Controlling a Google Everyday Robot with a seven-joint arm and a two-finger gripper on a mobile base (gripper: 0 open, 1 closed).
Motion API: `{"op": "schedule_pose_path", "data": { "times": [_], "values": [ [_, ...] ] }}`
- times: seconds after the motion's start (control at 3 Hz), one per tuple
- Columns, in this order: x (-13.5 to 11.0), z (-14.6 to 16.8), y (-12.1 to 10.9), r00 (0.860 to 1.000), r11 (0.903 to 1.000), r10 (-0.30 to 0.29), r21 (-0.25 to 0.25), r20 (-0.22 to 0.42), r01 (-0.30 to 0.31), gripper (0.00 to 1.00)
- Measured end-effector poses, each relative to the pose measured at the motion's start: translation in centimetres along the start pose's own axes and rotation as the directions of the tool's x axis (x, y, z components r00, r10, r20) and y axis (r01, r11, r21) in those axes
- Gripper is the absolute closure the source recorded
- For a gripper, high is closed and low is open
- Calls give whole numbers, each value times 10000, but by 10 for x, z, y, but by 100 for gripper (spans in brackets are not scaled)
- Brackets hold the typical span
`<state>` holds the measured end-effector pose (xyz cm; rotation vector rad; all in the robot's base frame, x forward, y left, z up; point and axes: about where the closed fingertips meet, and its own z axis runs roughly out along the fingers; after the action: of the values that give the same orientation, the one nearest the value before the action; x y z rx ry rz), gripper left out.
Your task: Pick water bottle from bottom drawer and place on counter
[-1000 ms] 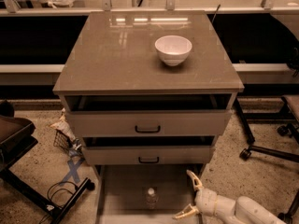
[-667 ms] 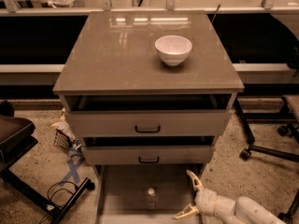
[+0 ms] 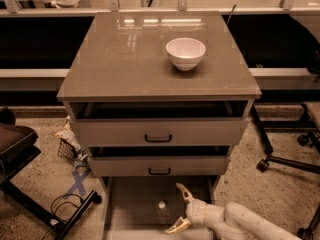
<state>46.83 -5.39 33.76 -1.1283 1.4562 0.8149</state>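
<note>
Only the gripper has moved since before: the bottle [image 3: 161,211] stands upright in the open bottom drawer [image 3: 130,204], below the front edge of the tabletop [image 3: 125,59]. Just right of it is the gripper [image 3: 173,209], jaws spread wide, empty. Closing off-centre could tip the light bottle.

Water bottle [image 3: 161,211]: clear, white-capped, upright on the floor of the pulled-out bottom drawer [image 3: 135,204], near its middle. Pincer [image 3: 178,209]: just right of the bottle, fingers spread wide. Table [image 3: 125,59] (the cabinet's glossy grey-brown top slab): level, reflective, above the drawers.
</note>
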Motion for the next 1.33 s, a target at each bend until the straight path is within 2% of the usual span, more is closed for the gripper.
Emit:
{"op": "schedule_pose_path", "data": {
  "times": [0.33, 0.67, 1.0, 1.33],
  "values": [
    [19, 38, -2, 9991, 9977, -375, -563, -174, 364, 0],
    [37, 65, -7, 9987, 9942, -471, -975, -215, 448, 0],
    [56, 79, -15, 9981, 9907, -486, -1291, -389, 432, 0],
    [82, 68, -23, 9939, 9874, -534, -1537, -966, 381, 26]
  ]
}}
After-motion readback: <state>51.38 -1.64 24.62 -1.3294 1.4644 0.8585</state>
